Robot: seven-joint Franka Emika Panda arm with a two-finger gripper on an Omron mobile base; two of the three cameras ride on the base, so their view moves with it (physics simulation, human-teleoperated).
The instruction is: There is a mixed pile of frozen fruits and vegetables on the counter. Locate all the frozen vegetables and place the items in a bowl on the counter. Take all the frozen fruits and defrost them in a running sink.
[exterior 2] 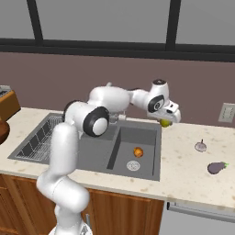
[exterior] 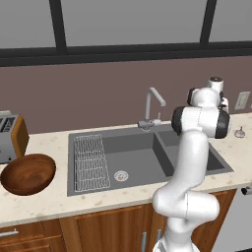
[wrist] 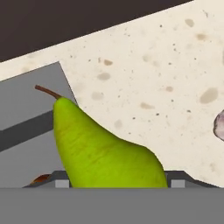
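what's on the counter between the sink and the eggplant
In the right base view, the small whitish bulb lies on the counter, between the sink and the eggplant; the rest of that stretch is bare.

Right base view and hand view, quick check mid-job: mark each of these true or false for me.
1. The gripper holds the pear. True.
2. The orange fruit lies in the smaller basin of the sink. True.
3. The eggplant is already in the wooden bowl. False: it lies on the counter, right of the sink.
4. The whitish bulb sits in the sink. False: it rests on the counter.
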